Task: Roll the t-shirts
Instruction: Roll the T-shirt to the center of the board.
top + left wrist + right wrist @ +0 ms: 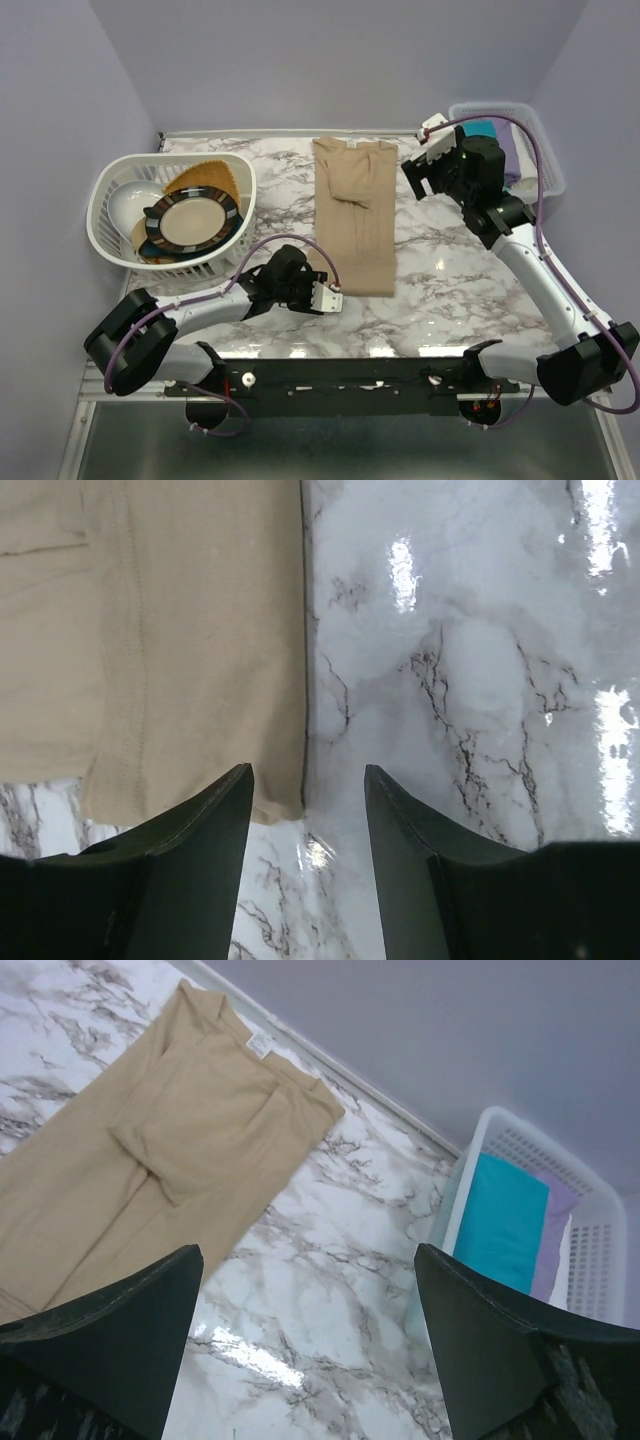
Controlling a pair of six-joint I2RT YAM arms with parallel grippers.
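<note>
The left tool (pixel 308 772) hangs spread low over the counter (pixel 480 680), at the near left corner of the beige shirt (pixel 355 215), which lies folded lengthwise mid-counter. Farther back, the right tool (pixel 305 1255) is spread wide, raised beside the collar end. A teal shirt (pixel 505 1220) and a lilac shirt (pixel 553 1240) sit in the far-right basket (pixel 520 1145).

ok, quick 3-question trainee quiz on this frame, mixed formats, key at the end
1. True or false: the beige shirt is already rolled into a bundle.
2. The left gripper is nearest the shirt's: A collar end; B near-end corner; C sleeve fold.
3. Fill in: the teal shirt lies in a white ___ beside the right gripper.

Key: 1 false, it lies flat, folded into a long strip. 2 B. 3 basket.
</note>
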